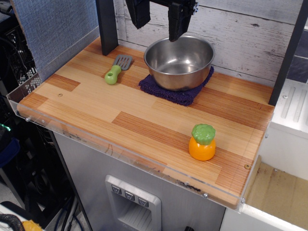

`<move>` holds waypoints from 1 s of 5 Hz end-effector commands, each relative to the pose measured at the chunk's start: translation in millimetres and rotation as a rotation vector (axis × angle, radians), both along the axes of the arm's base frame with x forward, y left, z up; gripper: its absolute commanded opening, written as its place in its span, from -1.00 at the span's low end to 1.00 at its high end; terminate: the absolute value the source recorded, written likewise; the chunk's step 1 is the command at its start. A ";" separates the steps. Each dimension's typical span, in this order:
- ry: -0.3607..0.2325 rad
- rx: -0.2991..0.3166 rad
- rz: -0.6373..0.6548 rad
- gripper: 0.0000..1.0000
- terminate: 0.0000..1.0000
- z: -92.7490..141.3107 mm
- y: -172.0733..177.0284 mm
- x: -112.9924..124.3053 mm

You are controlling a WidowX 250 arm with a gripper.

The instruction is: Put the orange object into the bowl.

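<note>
Orange plastic toy with green leafy cap [202, 143] is seen upright near the wooden table's [120, 115] front right corner, well apart from the stainless-steel bowl [179, 61] seated on purple cloth [174, 92]. Black gripper [159, 21] above bowl's rim, fingers apparently apart.

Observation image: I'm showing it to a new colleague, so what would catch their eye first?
Probably the shiny steel bowl at the back of the wooden table, sitting on a dark purple cloth, with the black tool hanging open just above its rim. Next, the orange object with its green cap, standing alone near the front right corner. A green-handled spatula lies left of the bowl.
</note>
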State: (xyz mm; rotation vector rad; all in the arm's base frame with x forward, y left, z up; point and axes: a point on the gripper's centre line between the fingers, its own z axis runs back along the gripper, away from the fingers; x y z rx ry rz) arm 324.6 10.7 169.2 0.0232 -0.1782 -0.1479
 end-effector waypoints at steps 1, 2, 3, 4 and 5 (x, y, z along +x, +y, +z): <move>0.000 0.000 0.000 1.00 -1.00 0.0 0.0 0.0; 0.023 -0.028 -0.067 1.00 -1.00 -17.8 -38.7 -11.3; 0.026 -0.036 -0.125 1.00 -1.00 -37.6 -73.4 -25.6; 0.044 -0.036 -0.170 1.00 -1.00 -51.3 -93.3 -35.2; 0.059 -0.030 -0.156 1.00 -1.00 -64.3 -92.8 -39.3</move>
